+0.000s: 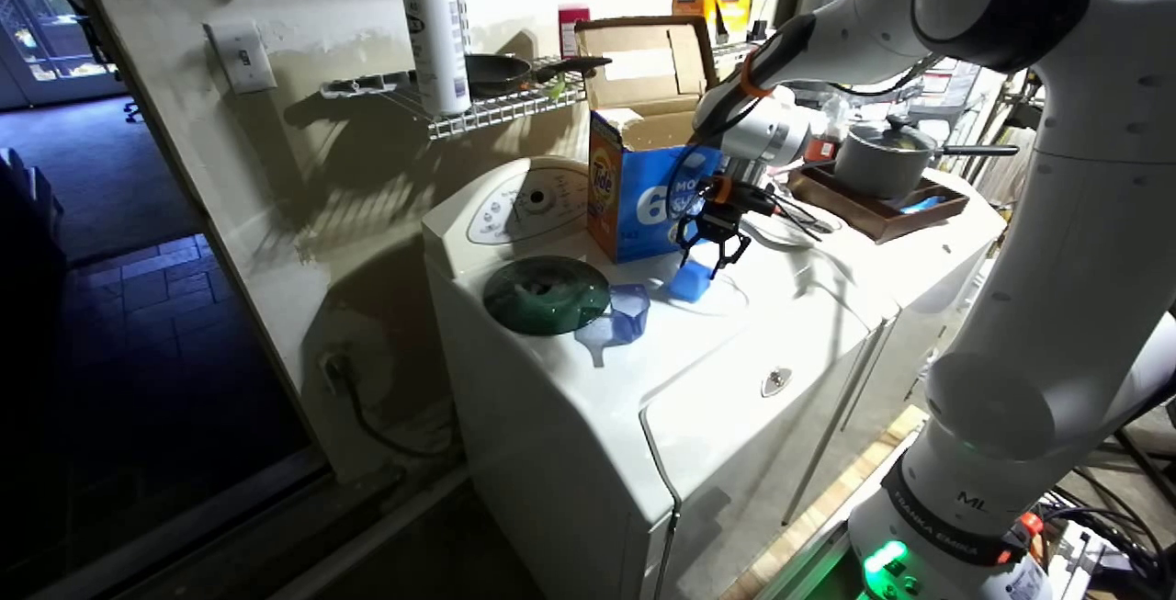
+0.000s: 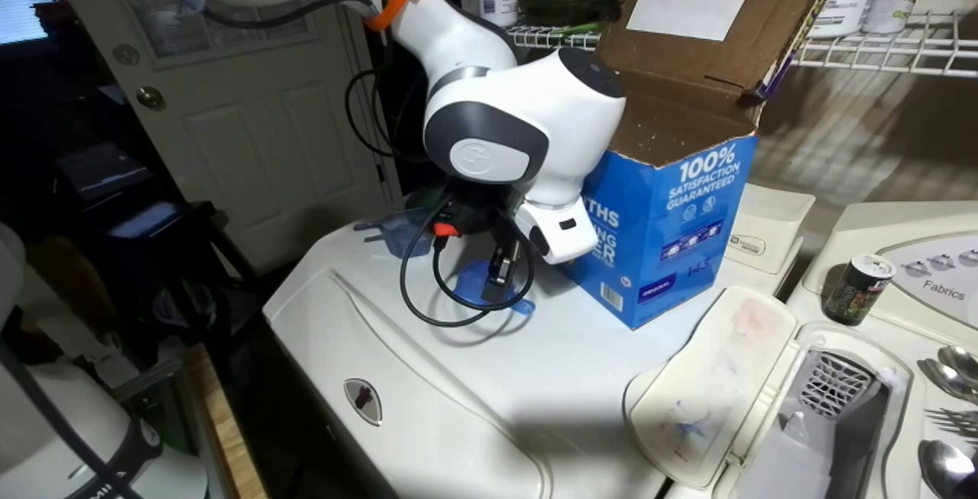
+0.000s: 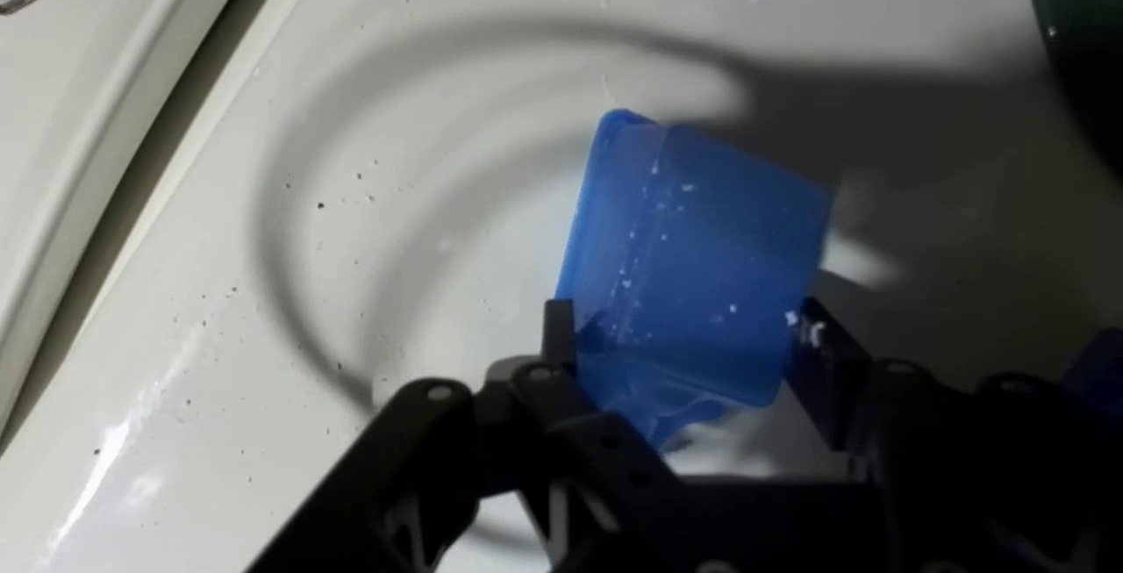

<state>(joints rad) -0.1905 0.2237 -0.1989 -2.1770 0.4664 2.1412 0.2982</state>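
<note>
Gripper (image 3: 687, 340): Fingers (image 3: 559, 332) stood apart, one at each side of a blue scoop (image 3: 702, 248); whether they clamped it could not be told.
Blue scoop: It rested on top of a white appliance (image 1: 542, 425), near the Tide box (image 1: 643, 228), with white specks on its wall.
Second scoop (image 1: 629, 309): It sat between the blue scoop and a dark green dish (image 1: 547, 313).
Tide box: It stood open, flap raised, beside the gripper.
Shelf (image 1: 514, 107): It bore a white bottle (image 1: 434, 39) and a pan (image 1: 501, 74) in both exterior views.
Tray (image 1: 854, 217): It held a pot (image 1: 877, 166) in an exterior view.
Can (image 2: 857, 291): It stood near spoons (image 2: 946, 464) in an exterior view.
</note>
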